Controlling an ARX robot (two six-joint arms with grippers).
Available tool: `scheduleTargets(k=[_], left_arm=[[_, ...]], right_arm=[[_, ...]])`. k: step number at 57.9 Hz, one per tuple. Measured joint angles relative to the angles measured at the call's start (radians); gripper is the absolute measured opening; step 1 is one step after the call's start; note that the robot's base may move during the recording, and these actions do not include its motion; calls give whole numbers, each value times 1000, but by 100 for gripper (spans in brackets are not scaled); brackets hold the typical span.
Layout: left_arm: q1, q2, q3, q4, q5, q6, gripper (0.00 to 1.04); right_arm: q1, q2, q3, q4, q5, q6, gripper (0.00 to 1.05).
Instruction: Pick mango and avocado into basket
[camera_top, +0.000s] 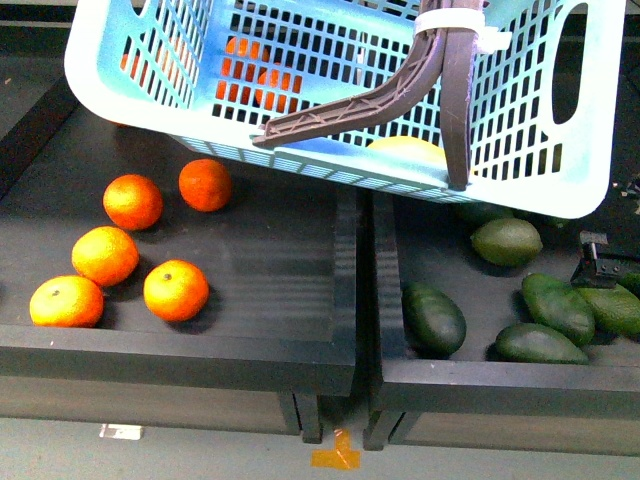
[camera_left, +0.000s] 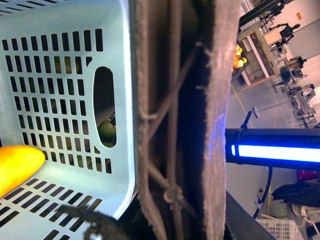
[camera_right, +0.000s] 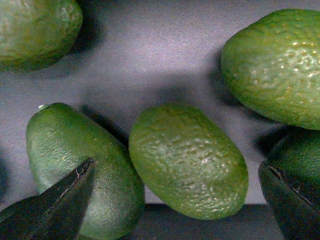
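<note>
The right gripper (camera_top: 600, 262) shows in the front view only as a black part over the avocados in the right tray (camera_top: 480, 375). The basket (camera_top: 330, 165) hangs tilted above, with the mango (camera_top: 405, 150) inside.

In the left wrist view, the mango (camera_left: 15, 165) lies on the basket floor. Whether the left gripper is spread or pinching cannot be told.

In the right wrist view, the right gripper (camera_right: 176, 167) is spread, with the avocado (camera_right: 187, 160) between its fingers (camera_right: 55, 205) and neither touching it.

Left black tray (camera_top: 280, 270): several oranges (camera_top: 176, 290); right tray (camera_top: 500, 385): several avocados (camera_top: 433, 317)
</note>
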Motion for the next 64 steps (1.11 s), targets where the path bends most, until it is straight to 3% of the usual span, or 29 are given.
scheduleTargets(k=[39,49,54,64], left_arm=[[0,0,0,0,1,0,13],[0,0,0,0,2,0,13],[0,0,0,0,2,0,13],[0,0,0,0,0,0,13]], right_arm=[[11,127,73,29,0,-6,96],[18,144,65,39,22,-5,77],[15,144,63,48,21,5,60],[-2,115,44,64,10,43,55]])
